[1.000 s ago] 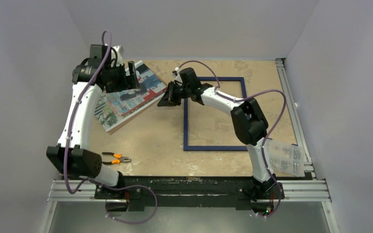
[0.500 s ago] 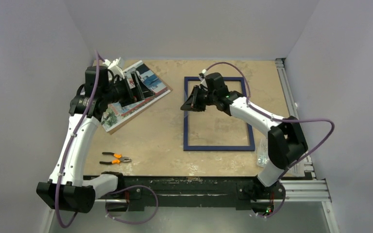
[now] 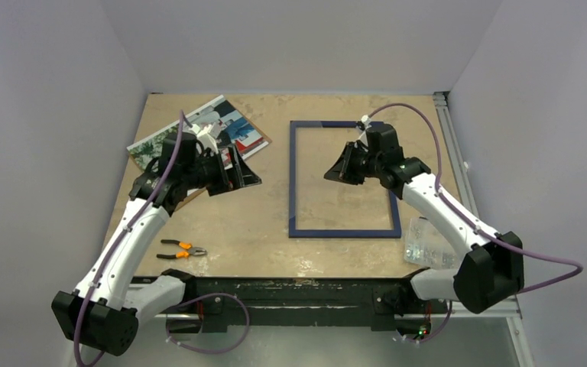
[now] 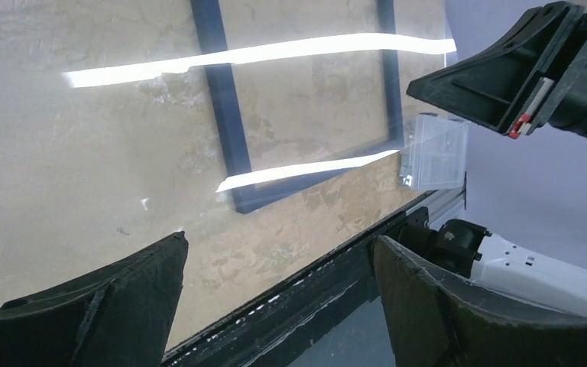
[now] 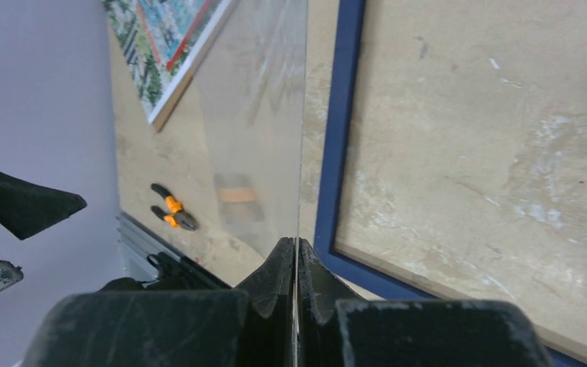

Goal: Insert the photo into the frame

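Note:
The photo lies at the back left on a brown board; its corner also shows in the right wrist view. The dark blue frame lies flat at mid-table, seen too by the left wrist and right wrist. My right gripper hovers over the frame's upper half, shut on the edge of a clear pane that stands on edge. My left gripper hangs open just right of the photo, with nothing between its fingers.
Orange-handled pliers lie near the front left. A clear plastic box sits at the front right beside the frame's corner. A metal rail runs along the table's right edge. Walls close in on three sides.
My right gripper has carried the clear pane from beside the photo rightward over the frame. My left gripper has opened wider and drawn back off the photo toward the front.

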Tool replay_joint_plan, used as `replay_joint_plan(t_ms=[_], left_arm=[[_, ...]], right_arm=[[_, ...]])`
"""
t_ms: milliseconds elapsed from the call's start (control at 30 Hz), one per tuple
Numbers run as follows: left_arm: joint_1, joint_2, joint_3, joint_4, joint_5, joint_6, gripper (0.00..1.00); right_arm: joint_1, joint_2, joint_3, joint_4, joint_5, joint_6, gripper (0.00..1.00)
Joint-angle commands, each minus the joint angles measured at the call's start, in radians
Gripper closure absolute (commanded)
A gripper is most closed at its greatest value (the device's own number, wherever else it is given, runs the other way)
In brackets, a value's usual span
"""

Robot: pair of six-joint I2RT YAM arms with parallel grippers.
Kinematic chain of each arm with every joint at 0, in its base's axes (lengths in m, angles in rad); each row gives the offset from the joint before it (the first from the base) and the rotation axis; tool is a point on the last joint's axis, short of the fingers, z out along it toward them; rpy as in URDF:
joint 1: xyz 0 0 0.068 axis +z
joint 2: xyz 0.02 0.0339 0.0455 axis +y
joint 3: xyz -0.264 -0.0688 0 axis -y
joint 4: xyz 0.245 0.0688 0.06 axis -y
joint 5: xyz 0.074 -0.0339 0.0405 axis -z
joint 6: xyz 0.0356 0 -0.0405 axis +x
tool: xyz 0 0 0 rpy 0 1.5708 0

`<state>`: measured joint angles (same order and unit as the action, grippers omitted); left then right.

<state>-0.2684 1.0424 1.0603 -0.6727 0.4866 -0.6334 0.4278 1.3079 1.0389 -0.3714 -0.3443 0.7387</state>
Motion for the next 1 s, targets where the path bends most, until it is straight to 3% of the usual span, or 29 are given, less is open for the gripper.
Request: replay_joint_plan(t_ms=[0, 200, 333, 467, 667, 833, 967], left_arm=[[-0.025, -0.010, -0.036, 0.008, -0.037, 0.036, 0.11], [-0.047, 0.000, -0.061, -0.003, -0.020, 0.097, 0.11], [-0.068, 0.024, -0.086, -0.001, -0.009, 0.116, 0.11], [-0.099, 0.045, -0.120, 0.030, -0.010, 0.109, 0.11], [-0.118, 0.091, -0.123, 0.023, -0.026, 0.126, 0.10], [-0.130, 0.100, -0.144, 0.028, -0.054, 0.121, 0.10], [-0.133, 0.100, -0.171, 0.033, -0.075, 0.119, 0.10]], right_arm=[[-0.017, 0.018, 0.112, -0.170, 0.038, -0.194, 1.00], [-0.051, 0.059, 0.203, -0.296, 0.082, -0.344, 1.00], [-0.085, 0.114, 0.251, -0.376, 0.198, -0.413, 1.00], [-0.155, 0.195, 0.303, -0.389, 0.185, -0.449, 0.98], [-0.181, 0.324, 0.463, -0.407, 0.213, -0.446, 0.67], [-0.183, 0.345, 0.548, -0.452, 0.338, -0.415, 0.27], [-0.185, 0.285, 0.518, -0.453, 0.417, -0.389, 0.20]])
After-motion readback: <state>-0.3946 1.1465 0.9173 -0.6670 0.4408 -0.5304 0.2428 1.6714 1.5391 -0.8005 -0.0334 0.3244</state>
